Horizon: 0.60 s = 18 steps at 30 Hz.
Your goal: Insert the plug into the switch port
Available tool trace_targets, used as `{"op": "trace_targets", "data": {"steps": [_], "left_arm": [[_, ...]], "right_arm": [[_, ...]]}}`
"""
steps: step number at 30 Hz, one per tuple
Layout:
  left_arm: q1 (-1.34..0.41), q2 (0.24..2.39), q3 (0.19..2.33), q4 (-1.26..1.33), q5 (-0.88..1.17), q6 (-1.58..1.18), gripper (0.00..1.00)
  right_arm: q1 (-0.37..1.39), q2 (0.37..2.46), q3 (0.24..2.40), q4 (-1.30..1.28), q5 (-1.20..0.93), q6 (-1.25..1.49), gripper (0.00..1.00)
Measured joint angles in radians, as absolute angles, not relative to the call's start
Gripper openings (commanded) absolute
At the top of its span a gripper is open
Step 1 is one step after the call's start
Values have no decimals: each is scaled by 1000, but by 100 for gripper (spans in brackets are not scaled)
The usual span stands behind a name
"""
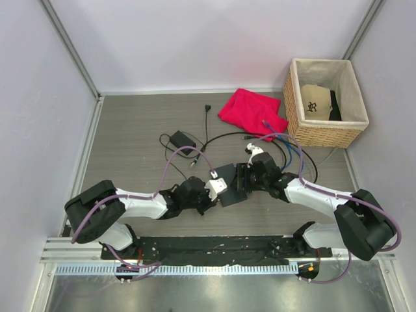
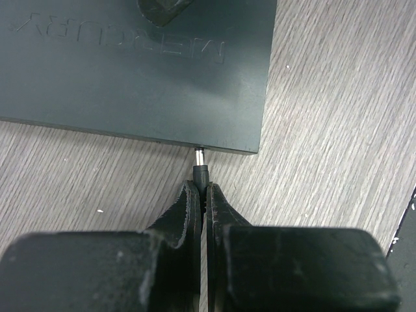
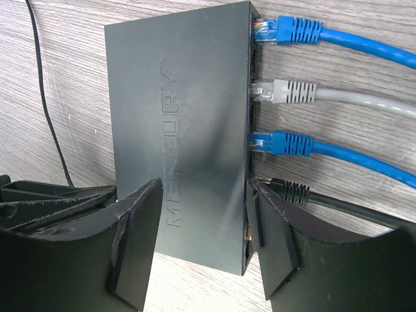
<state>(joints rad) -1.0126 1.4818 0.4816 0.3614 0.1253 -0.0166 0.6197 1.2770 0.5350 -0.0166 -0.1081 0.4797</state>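
Observation:
The switch [image 1: 231,184] is a flat dark grey box marked MERCURY, lying on the table between my two arms. In the left wrist view my left gripper [image 2: 203,192] is shut on a small black barrel plug [image 2: 201,171]. The plug's silver tip meets the switch's [image 2: 130,71] near side edge close to its corner. My right gripper [image 3: 205,195] is open over the switch [image 3: 188,110]. Its left finger [image 3: 136,240] lies over the top face and its right finger [image 3: 273,240] is at the socket edge. In the top view the left gripper [image 1: 209,192] and right gripper [image 1: 249,174] flank the switch.
Two blue cables [image 3: 292,29], a grey cable [image 3: 286,92] and a black cable [image 3: 289,190] are plugged into the switch's sockets. A black power brick [image 1: 182,139] on a cord lies behind. A red cloth [image 1: 253,112] and a wicker basket [image 1: 323,133] stand at the back right.

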Motion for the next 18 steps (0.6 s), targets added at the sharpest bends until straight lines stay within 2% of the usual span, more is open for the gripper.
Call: {"op": "trace_targets", "data": {"steps": [12, 18], "left_arm": [[-1017, 1490, 533, 271, 128, -13, 0], [-1020, 1492, 533, 276, 118, -15, 0]], "right_arm": [[619, 1284, 535, -9, -132, 484, 61], [613, 1291, 538, -8, -143, 487, 58]]}}
